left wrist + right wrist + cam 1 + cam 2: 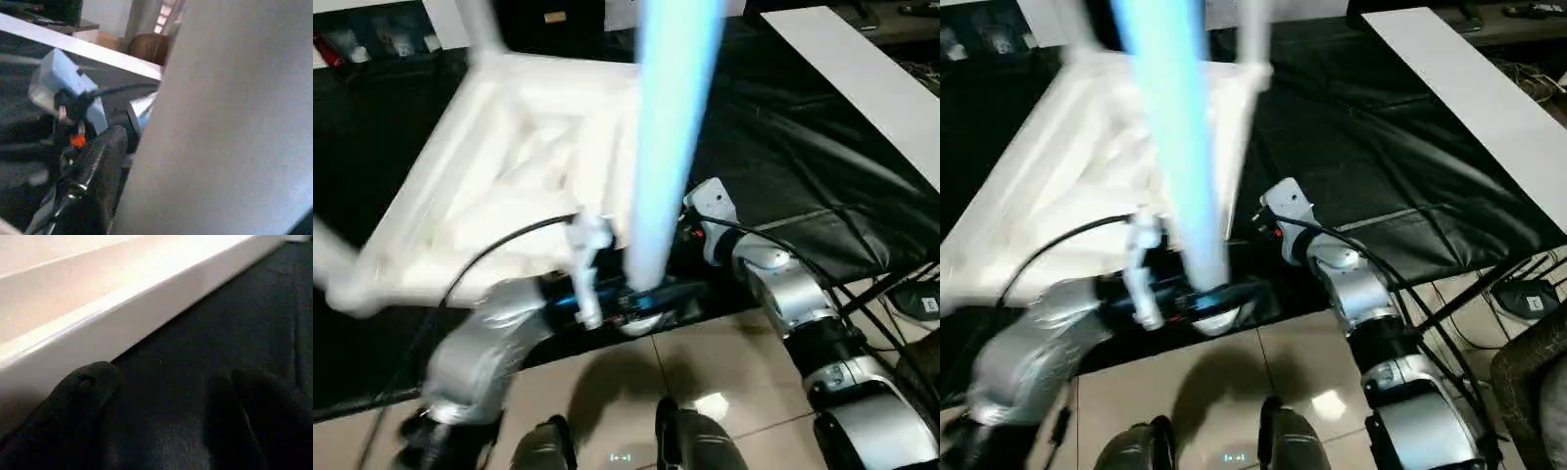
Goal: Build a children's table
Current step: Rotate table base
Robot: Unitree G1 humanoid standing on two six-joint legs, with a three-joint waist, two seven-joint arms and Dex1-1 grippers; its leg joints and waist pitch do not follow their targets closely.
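Note:
The children's table [509, 176] lies upside down on the black-covered work table [783, 147], its ribbed underside facing up. One white leg [484, 24] stands in a far corner socket, and another leg [1253, 29] rises at the far right corner. My left gripper [641, 299] is shut on the lower end of a loose leg [671, 127] that stands upright just in front of the table top's near edge. In the left wrist view this leg [225, 122] rests against a black finger [98, 166]. My right gripper [166, 382] is open over the black cloth, close beside the table top's white rim [122, 298].
A long white board [862, 69] lies at the back right of the work table. Cables [901, 284] hang off its right side above the tiled floor [705, 372]. A brown seat [1538, 382] stands at the lower right.

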